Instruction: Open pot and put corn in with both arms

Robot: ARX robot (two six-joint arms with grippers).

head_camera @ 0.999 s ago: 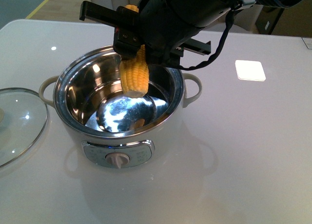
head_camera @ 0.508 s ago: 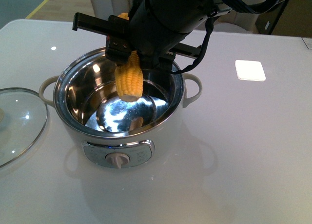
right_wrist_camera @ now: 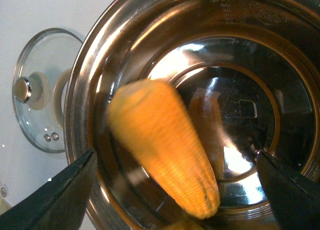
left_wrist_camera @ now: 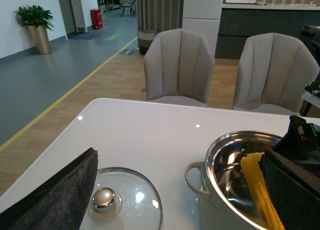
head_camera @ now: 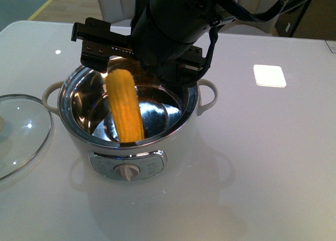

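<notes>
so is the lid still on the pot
No, the lid lies flat on the table left of the pot, which stands open with the corn inside it.

Blurred corn [right_wrist_camera: 162,145] inside pot [right_wrist_camera: 280,54]

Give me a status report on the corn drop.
Right gripper open above pot. Corn released, leaning inside. Lid off, beside pot. Nothing blocking.

You see the pot [head_camera: 157,141] with mirror-bright steel inside and a smooth cream shell, the corn [head_camera: 125,105] bumpy and matt, the lid [head_camera: 21,131] clear glass, the table [head_camera: 273,162] glossy white.
</notes>
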